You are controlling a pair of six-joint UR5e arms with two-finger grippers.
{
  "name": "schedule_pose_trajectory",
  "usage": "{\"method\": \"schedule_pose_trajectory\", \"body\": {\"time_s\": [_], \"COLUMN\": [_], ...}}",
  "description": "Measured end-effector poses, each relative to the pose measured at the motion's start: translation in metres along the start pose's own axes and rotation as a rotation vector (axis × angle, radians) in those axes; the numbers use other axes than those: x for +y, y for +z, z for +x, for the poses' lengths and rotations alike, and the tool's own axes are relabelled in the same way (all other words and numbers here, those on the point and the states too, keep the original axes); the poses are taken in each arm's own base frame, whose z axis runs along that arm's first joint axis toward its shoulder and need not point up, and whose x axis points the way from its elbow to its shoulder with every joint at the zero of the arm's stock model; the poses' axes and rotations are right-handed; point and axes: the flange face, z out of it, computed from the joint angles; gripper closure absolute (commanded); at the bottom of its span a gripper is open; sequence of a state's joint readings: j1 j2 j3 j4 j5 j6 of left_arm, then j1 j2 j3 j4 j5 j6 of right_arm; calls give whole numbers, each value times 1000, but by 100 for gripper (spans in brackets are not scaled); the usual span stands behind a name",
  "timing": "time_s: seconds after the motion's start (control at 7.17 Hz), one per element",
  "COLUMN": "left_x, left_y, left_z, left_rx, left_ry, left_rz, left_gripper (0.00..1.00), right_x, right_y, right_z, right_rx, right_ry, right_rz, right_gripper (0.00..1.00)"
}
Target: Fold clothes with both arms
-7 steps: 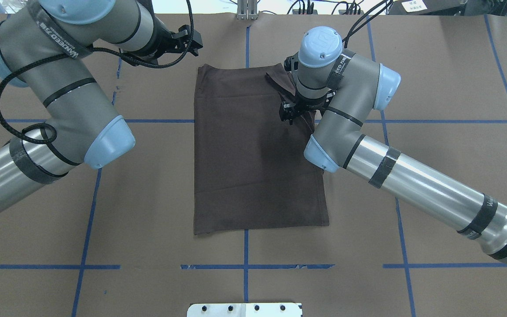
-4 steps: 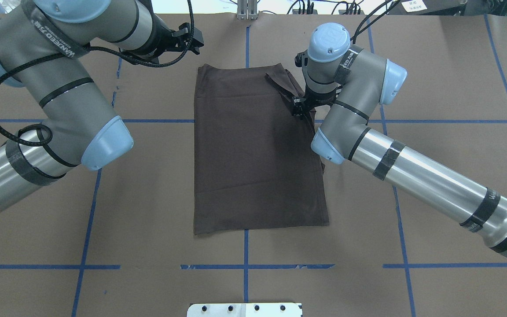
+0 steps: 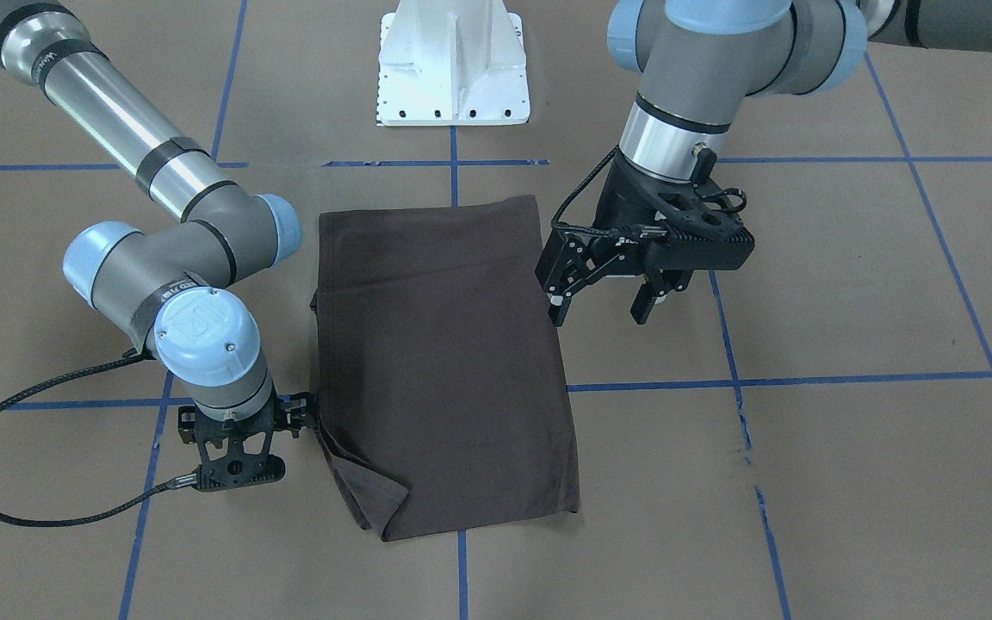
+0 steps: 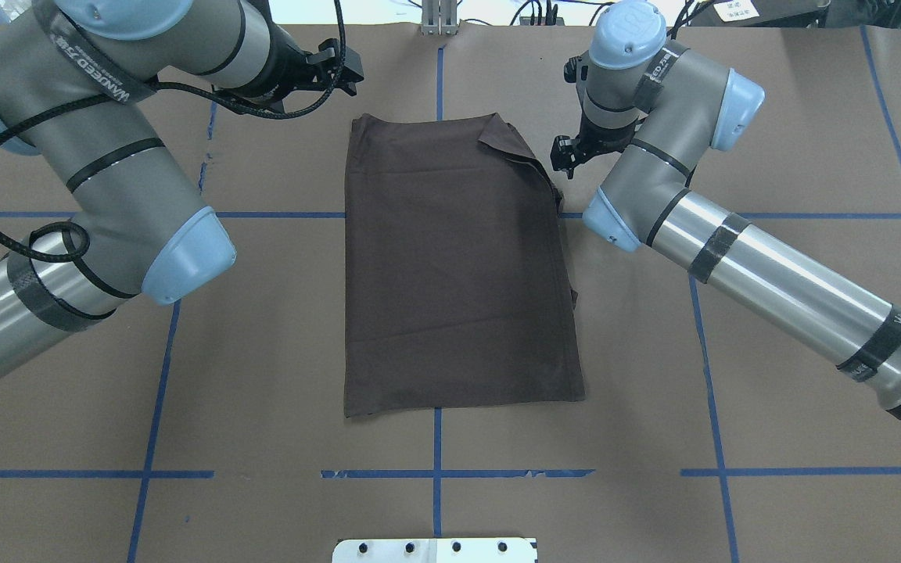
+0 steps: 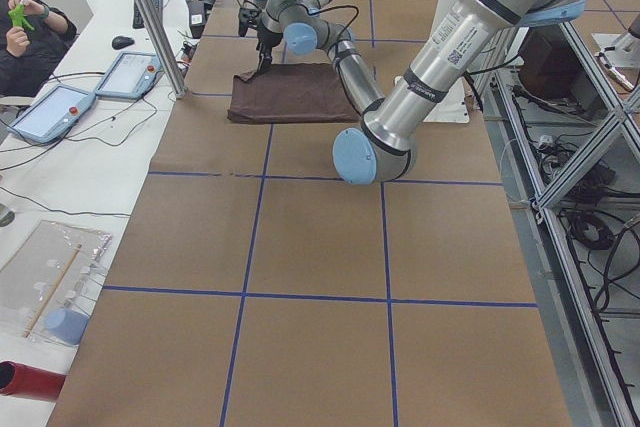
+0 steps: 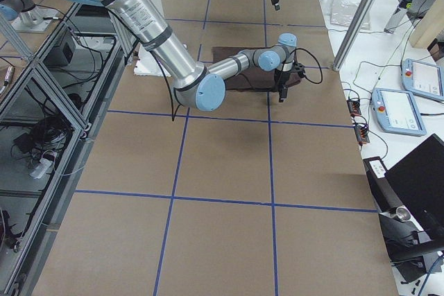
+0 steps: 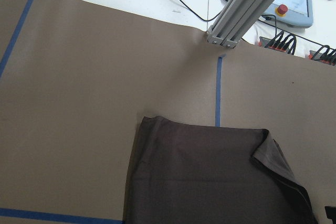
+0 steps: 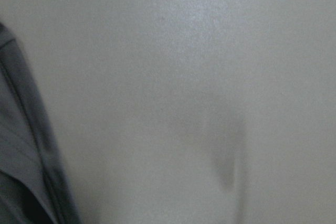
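Observation:
The clothes are one dark brown T-shirt (image 4: 458, 266) folded into a tall rectangle on the brown paper. A small flap is turned over at its far right corner (image 4: 511, 145); the same corner shows in the left wrist view (image 7: 278, 161). My right gripper (image 4: 564, 159) hangs low just beyond the shirt's right edge, touching no cloth, and its linkages look spread open in the front view (image 3: 242, 424). Its wrist view shows bare paper and the shirt's edge (image 8: 21, 145). My left gripper (image 3: 599, 306) hovers open and empty beside the shirt's left edge (image 4: 337, 66).
The white pedestal base (image 3: 453, 69) stands at the robot's side of the table. Blue tape lines (image 4: 436, 473) grid the paper. An aluminium post (image 7: 252, 3) rises at the far edge. A seated person (image 5: 25, 32) and teach pendants (image 5: 50, 112) are at a side table.
My right gripper moved off the shirt's far right corner, out past its right edge. The flap it was over now lies flat on the shirt. The left arm barely shifted.

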State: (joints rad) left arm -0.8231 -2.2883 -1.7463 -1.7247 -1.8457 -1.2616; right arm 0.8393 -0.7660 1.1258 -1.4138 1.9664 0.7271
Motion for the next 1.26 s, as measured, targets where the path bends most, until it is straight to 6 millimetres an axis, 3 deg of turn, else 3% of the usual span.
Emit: {"method": "schedule_pose_trajectory", "body": {"time_s": [0.42, 0.7, 0.84, 1.26], "left_x": [14, 16, 17, 19], "left_y": [15, 15, 12, 2], "left_z": [-17, -22, -21, -18], "left_rx": [-14, -15, -11, 5], "left_ry": [-24, -25, -24, -21], "left_rz": [-45, -50, -50, -45], "left_gripper": [0, 0, 0, 0], "right_x": [-9, 9, 13, -7], "right_y": [-23, -10, -1, 11], "right_z": [-32, -70, -79, -97], "right_rx": [-54, -63, -58, -25], "right_ry": [-36, -79, -88, -84], "right_rz": [46, 20, 6, -11], "right_gripper": [0, 0, 0, 0]}}
